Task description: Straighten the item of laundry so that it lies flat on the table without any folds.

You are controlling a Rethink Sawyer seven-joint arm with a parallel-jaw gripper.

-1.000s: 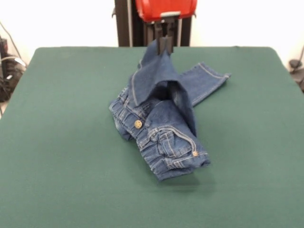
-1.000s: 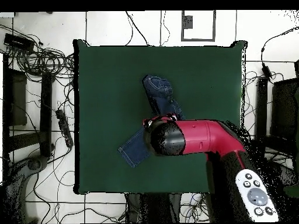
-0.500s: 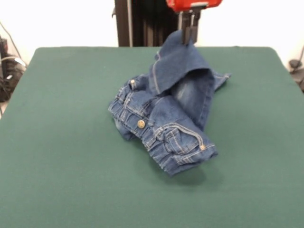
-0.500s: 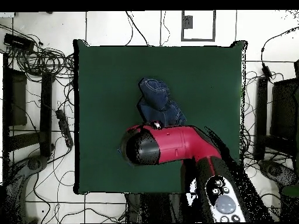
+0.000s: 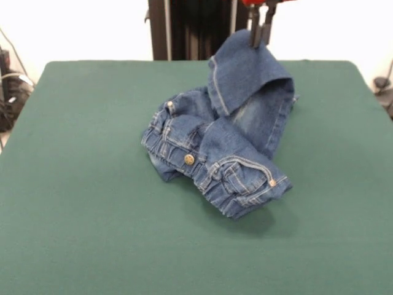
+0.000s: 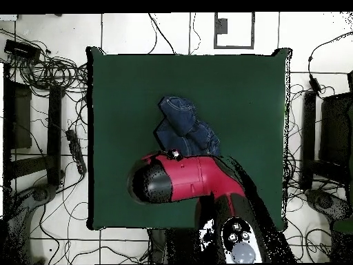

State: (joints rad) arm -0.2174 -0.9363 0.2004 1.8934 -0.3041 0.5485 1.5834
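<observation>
The small blue denim jeans [image 5: 227,141] lie bunched on the dark green table [image 5: 86,203], a little right of centre in the front view. The gathered waistband with its brass button faces the camera. One leg is lifted up at the back. My gripper [image 5: 260,29] is shut on the hem of that lifted leg, at the top of the front view. In the overhead view the jeans [image 6: 183,128] show at the table's middle, and my red arm [image 6: 186,181] covers their lower part and hides the gripper.
The robot's black pedestal [image 5: 184,31] stands behind the table's far edge. Cables and dark equipment [image 6: 41,110] lie on the floor around the table [image 6: 124,90] on both sides.
My gripper has carried the held leg to the right and upward in the front view. The rest of the bundle has stayed roughly in place, and the other leg is now covered.
</observation>
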